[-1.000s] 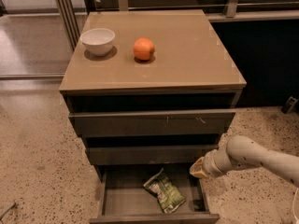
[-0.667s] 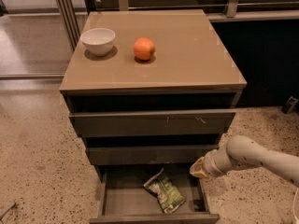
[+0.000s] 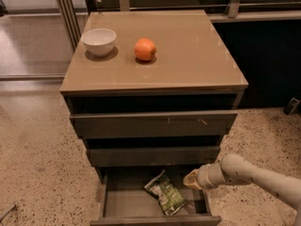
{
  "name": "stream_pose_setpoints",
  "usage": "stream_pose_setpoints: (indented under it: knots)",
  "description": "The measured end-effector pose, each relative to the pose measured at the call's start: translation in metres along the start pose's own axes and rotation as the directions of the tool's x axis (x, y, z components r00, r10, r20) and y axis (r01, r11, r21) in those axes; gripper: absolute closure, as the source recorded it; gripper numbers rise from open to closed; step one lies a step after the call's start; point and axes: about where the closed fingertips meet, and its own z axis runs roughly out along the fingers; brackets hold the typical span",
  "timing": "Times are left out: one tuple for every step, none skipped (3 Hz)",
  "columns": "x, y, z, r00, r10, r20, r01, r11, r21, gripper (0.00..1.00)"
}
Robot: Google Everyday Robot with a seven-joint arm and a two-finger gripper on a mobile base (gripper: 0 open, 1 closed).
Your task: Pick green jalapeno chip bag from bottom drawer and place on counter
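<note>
The green jalapeno chip bag [image 3: 165,195] lies crumpled in the open bottom drawer [image 3: 123,205], right of its middle. The gripper [image 3: 191,178] comes in from the right on a pale arm. It sits at the drawer's right side, just above and right of the bag, apart from it. The tan counter [image 3: 188,51] tops the drawer cabinet above.
A white bowl [image 3: 99,41] and an orange fruit [image 3: 145,49] stand on the counter's left half. The two upper drawers [image 3: 153,124] are pulled out a little. Speckled floor surrounds the cabinet. A dark wall panel stands at the right.
</note>
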Motion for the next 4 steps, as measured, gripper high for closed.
stream_pose_setpoints:
  knots:
    - [0.018, 0.011, 0.066, 0.997, -0.005, 0.075, 0.007, 0.9995, -0.032, 1.00]
    - [0.017, 0.011, 0.066, 0.997, -0.005, 0.075, 0.008, 0.9995, -0.032, 1.00]
    - [0.029, 0.014, 0.081, 0.997, -0.009, 0.070, 0.012, 0.9987, -0.050, 1.00]
    - [0.033, 0.015, 0.109, 0.997, -0.028, 0.077, 0.034, 0.9967, -0.073, 0.81]
